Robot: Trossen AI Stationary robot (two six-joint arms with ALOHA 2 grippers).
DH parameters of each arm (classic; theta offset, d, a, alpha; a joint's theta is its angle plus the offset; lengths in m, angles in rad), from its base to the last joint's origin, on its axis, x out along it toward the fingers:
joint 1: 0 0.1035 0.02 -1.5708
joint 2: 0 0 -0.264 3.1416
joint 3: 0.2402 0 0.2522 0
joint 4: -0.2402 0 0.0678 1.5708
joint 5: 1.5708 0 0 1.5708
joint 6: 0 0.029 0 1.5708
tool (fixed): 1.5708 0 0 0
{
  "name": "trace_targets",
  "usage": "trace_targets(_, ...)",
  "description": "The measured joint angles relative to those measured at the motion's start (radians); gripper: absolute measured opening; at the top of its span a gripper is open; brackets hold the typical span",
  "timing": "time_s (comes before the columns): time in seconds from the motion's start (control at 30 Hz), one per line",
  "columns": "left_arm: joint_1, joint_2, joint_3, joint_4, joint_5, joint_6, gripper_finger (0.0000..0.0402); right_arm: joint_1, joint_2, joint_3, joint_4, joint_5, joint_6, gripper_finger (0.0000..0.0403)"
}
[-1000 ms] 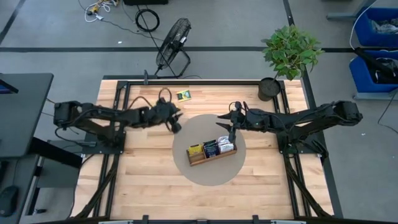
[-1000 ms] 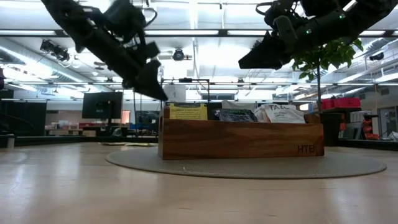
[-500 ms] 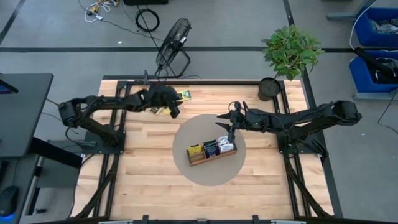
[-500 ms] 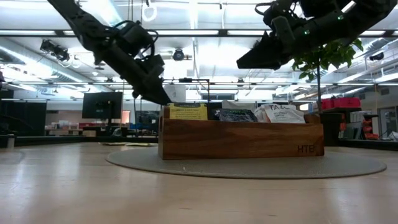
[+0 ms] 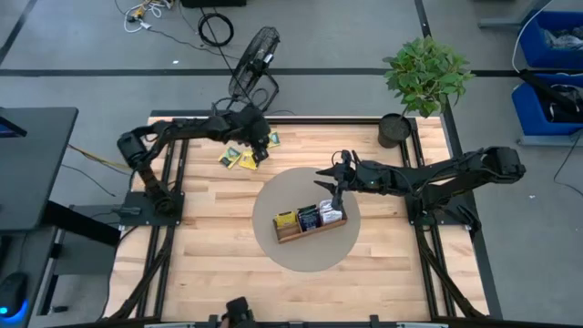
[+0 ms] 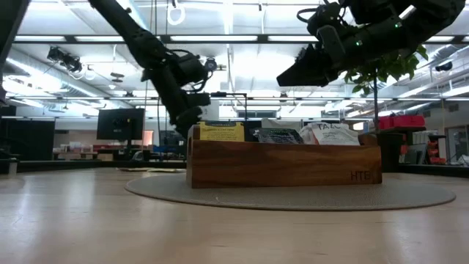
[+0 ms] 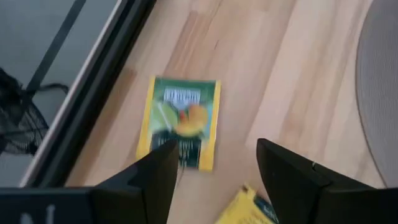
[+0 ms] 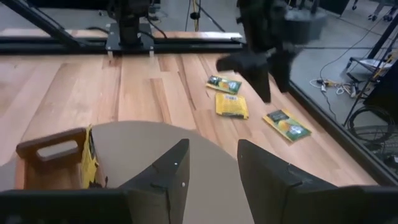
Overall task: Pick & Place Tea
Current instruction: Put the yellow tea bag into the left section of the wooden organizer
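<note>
- While the right arm waits over the round grey mat (image 5: 273, 199), the left gripper (image 5: 259, 148) reaches to the far side of the wooden table (image 5: 209, 237), close to the table's back rail.
- Its fingers (image 7: 155, 180) are spread apart and hold nothing; in the left wrist view a yellow-and-green tea sachet (image 7: 180, 123) lies flat on the boards just ahead of them, partly framed by the gap.
- Three loose tea sachets lie in that far area: one near the back edge (image 5: 271, 138), and two close together (image 5: 235, 158) just beside the gripper (the right wrist view shows all three in a loose row, with the left gripper above them).
- A brown wooden tray (image 5: 310, 229) sits near the middle of the mat, with more tea standing upright in its compartments: yellow sachets (image 5: 286, 221) at one end, dark ones (image 5: 308, 217) in the middle, white-and-orange ones (image 5: 330, 212) at the other end.
- The right gripper (image 5: 334, 184) hangs in the air above the mat's far edge, just beyond the tray, its fingers (image 8: 165, 177) apart and empty.
- A potted plant (image 5: 421, 77) stands at the table's far right corner, and a fan (image 5: 252, 62) sits on the floor behind the table.
</note>
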Motion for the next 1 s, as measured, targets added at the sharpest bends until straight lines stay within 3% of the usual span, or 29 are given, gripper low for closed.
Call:
trace_targets(0.27,0.055,0.141,0.142,-0.143,-0.001,0.109,0.0224,0.0,0.0,0.0,-0.008,-0.032,0.022,0.0143)
trace_targets(0.53,0.086,0.18,0.146,-0.181,0.073,0.196,0.0224,0.001,0.0,0.0,-0.005,-0.034,0.021,0.0143)
trace_targets(1.0,0.072,0.223,0.146,-0.154,0.078,0.289,0.0222,0.001,0.0,0.0,-0.005,-0.034,0.018,0.0143)
